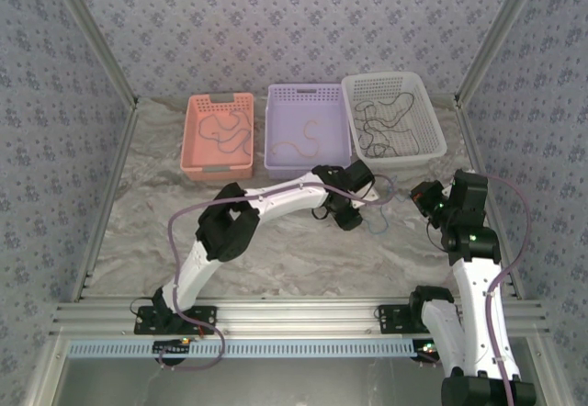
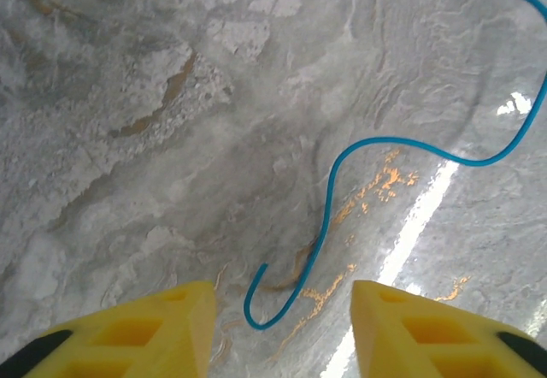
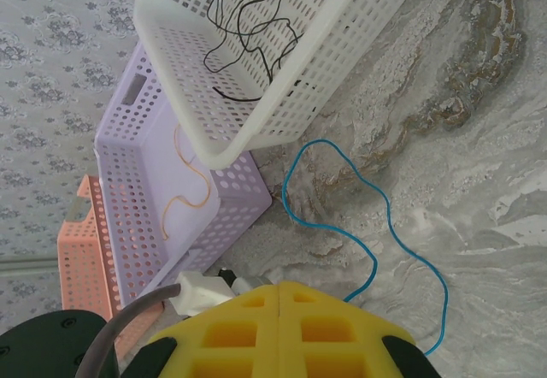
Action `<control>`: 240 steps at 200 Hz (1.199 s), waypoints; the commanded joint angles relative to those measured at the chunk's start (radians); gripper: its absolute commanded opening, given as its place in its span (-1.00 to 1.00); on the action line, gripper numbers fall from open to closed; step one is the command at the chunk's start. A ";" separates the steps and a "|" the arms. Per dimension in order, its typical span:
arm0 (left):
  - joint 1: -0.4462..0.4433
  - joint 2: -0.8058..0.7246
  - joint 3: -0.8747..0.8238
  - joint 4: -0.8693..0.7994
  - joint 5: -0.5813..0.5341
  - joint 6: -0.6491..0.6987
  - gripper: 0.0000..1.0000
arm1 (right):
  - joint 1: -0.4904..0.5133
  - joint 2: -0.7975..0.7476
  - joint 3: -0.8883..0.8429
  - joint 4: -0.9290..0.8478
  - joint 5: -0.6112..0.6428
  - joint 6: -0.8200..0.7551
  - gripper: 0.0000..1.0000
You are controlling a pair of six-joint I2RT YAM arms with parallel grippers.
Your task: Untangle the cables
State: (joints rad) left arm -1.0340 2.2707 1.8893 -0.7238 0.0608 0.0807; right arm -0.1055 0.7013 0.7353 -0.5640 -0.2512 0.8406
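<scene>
A thin blue cable lies loose on the marble table, its hooked end between the fingers of my left gripper, which hovers open just above it without touching. The top view places that gripper at centre right, next to the blue cable. My right gripper is shut with nothing in it, and the blue cable snakes over the table beyond it. A black cable lies in the white basket. A yellowish-tan cable lies in the purple basket.
A pink basket at the back left holds a greyish cable. The three baskets stand side by side along the back wall. Patterned walls close in the table on both sides. A metal rail runs along the near edge.
</scene>
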 commanded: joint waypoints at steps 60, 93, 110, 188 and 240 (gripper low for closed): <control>0.012 0.074 0.071 -0.041 0.014 0.001 -0.24 | -0.007 -0.005 0.019 0.016 -0.016 -0.012 -1.00; 0.011 0.071 0.066 -0.006 0.015 -0.023 -0.61 | -0.007 -0.008 0.018 0.015 -0.016 -0.012 -1.00; 0.011 0.057 0.027 0.028 0.000 -0.050 -0.78 | -0.010 -0.011 0.017 0.013 -0.015 -0.013 -1.00; 0.080 -0.284 -0.413 0.466 -0.028 -0.377 -1.00 | -0.036 -0.061 0.010 -0.033 0.010 -0.029 -1.00; 0.213 -0.789 -0.970 0.842 -0.199 -0.802 -1.00 | -0.162 -0.121 -0.012 -0.043 -0.032 0.041 -1.00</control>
State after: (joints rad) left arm -0.8825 1.7004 1.1271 -0.1402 -0.0284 -0.4404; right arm -0.2131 0.6006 0.7341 -0.6090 -0.2520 0.8417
